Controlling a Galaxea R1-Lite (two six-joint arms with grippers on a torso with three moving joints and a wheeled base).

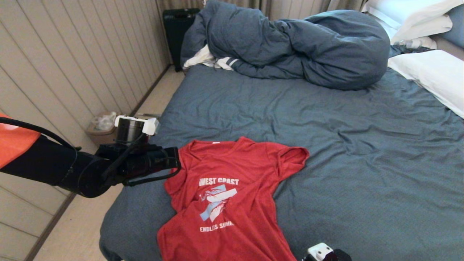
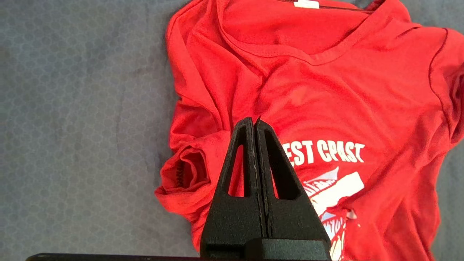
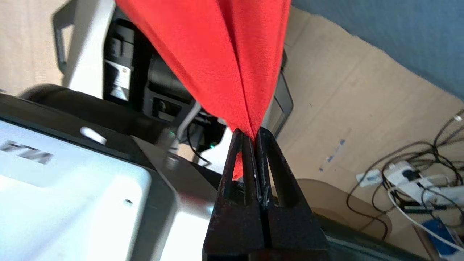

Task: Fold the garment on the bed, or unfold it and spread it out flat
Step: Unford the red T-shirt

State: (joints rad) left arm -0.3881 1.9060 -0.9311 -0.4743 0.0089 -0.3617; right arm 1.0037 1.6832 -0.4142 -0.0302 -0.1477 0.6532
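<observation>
Right hand (image 3: 253, 136) pinches the garment's (image 1: 224, 195) hem, collar pointing up the bed (image 1: 362, 152).

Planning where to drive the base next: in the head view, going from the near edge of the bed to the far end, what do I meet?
red T-shirt → bare wrinkled blue-grey sheet → bunched blue-grey duvet, with a white striped cloth poking out at its left end → black case against the far wall.

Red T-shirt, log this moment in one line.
red T-shirt: front up on bed | right gripper: shut on hem | left gripper: shut, empty, over shoulder
</observation>
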